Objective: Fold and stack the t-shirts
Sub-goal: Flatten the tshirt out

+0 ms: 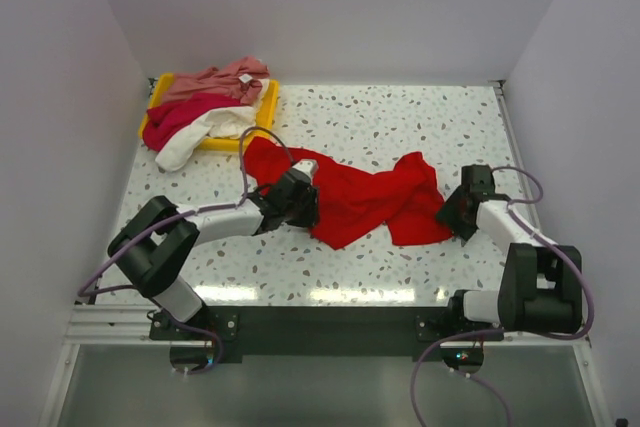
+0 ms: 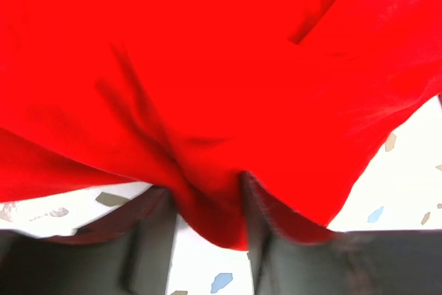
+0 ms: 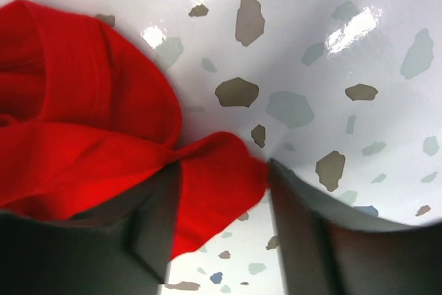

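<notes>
The bright red t-shirt [image 1: 365,197] lies crumpled across the middle of the table. My left gripper [image 1: 300,190] is at its left end, closing on a fold of the red cloth [image 2: 207,205] that bulges between the fingers and fills the left wrist view. My right gripper [image 1: 455,209] is at the shirt's right edge. Its jaws stand open around a rounded corner of red cloth [image 3: 221,184] lying on the table. The dusty pink shirt [image 1: 215,80], the crimson-magenta shirt [image 1: 175,117] and the cream-white shirt [image 1: 200,135] are heaped at the back left.
A shallow yellow tray [image 1: 268,107] holds the heap at the back left, and the cream-white shirt hangs over its front edge. White walls close in the speckled table [image 1: 400,117] on three sides. A cable loops above my left wrist.
</notes>
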Controlling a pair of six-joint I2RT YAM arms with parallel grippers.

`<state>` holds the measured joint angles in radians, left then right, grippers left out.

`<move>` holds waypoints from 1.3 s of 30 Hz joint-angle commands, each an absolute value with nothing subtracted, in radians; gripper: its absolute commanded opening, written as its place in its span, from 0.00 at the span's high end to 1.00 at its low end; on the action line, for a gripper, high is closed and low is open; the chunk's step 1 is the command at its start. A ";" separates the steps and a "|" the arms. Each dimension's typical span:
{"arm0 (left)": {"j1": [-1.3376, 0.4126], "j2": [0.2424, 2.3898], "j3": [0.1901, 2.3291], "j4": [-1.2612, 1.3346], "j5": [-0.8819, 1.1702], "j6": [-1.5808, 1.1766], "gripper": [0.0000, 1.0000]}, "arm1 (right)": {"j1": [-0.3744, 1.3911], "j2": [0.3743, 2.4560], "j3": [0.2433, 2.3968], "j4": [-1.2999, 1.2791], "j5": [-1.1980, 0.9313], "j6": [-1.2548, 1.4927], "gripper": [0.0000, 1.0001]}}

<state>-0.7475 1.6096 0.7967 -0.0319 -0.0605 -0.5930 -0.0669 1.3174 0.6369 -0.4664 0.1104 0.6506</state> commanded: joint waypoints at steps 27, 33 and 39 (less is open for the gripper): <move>-0.543 1.761 1.661 -0.501 -0.172 -0.245 0.60 | -0.071 1.123 1.069 -0.746 0.183 0.532 1.00; -0.688 1.691 1.545 -0.447 -0.244 -0.206 0.54 | -0.072 1.186 1.121 -0.721 0.201 0.512 1.00; -0.807 1.441 1.073 -0.249 -0.144 -0.388 0.36 | -0.072 1.238 1.294 -0.756 0.193 0.489 1.00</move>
